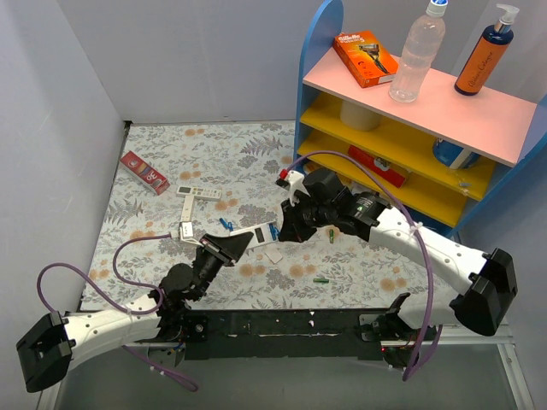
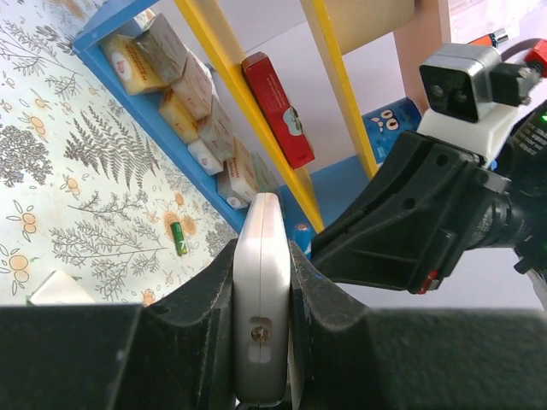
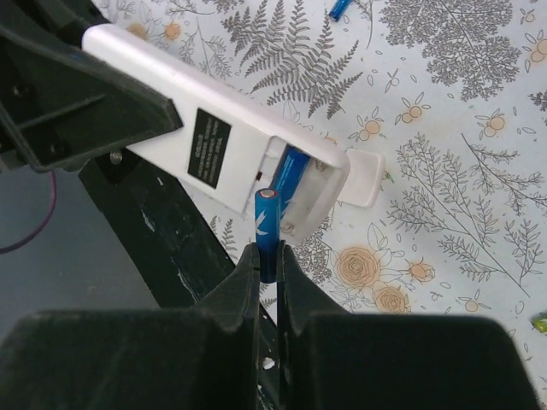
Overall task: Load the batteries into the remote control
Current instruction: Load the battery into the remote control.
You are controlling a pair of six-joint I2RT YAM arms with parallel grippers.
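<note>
My left gripper (image 1: 229, 248) is shut on the remote control (image 1: 259, 237), a slim white handset held above the table. In the left wrist view the remote control (image 2: 261, 256) stands edge-on between the jaws. Its plain back (image 3: 171, 94) faces the right wrist camera, with the battery recess open and one blue battery (image 3: 295, 171) lying inside. My right gripper (image 3: 267, 252) is shut on a second blue battery (image 3: 267, 224), whose tip is at the recess opening. In the top view the right gripper (image 1: 286, 229) meets the remote's end.
The white battery cover (image 3: 363, 178) lies on the floral cloth below the remote. Loose green batteries (image 1: 331, 232) (image 1: 320, 279) and a blue one (image 1: 226, 225) lie nearby. A thinner white remote (image 1: 198, 195) and a red box (image 1: 144, 172) sit far left. The coloured shelf (image 1: 410, 128) stands at right.
</note>
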